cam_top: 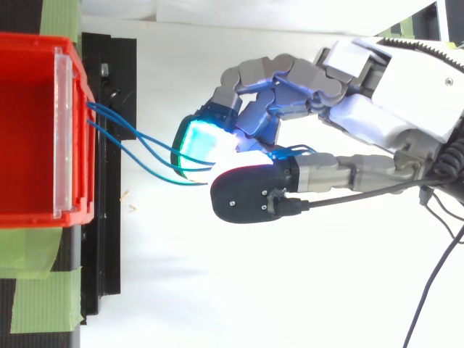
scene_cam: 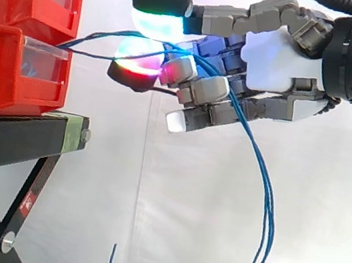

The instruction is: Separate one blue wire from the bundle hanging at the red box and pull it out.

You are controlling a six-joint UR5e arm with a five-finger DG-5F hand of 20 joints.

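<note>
The wires (scene_cam: 270,228) leave the side view's bottom edge. Glare at the fingers (scene_cam: 155,23) hides how many are pinched, perhaps several. Their ends inside the bin (scene_cam: 10,70) are hidden.

red bins (scene_cam: 10,70): glossy plastic | stand (scene_cam: 5,143): matt black metal | blue wires (scene_cam: 269,214): smooth

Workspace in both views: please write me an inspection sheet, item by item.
Surface: black stand, with green tape on it.
Job's things: two stacked red bins; blue wires come out at the front of the lower one.
Clutter: nothing seen.
Hand: hand level with the bins, fingers curled round several blue wires.
Cables: the blue wires run from the bin to the fingers, then hang down below the hand.
Surroundings: white curtain.
</note>
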